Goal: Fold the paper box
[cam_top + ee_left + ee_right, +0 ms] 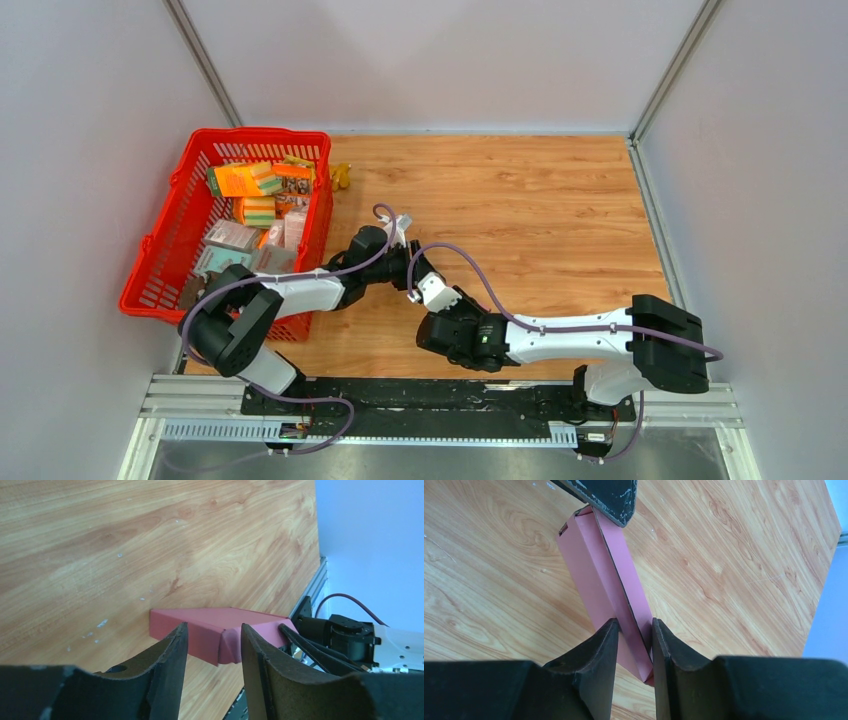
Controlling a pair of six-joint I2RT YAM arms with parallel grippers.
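Pinching the near end of the paper box (594,570), the right gripper (634,626) has its fingers clamped on a thin pink edge at 6 o'clock in its wrist view. From there the box is held above the wooden table (734,580), its long axis running away toward 11 o'clock. At that far end a finger (611,495) of the left gripper (212,630) meets the box. Its jaws stand apart, grasping nothing, and a folded corner shows in the gap. Overhead, the grippers hide the box near mid-table, with the red basket (160,270) at 9 o'clock.
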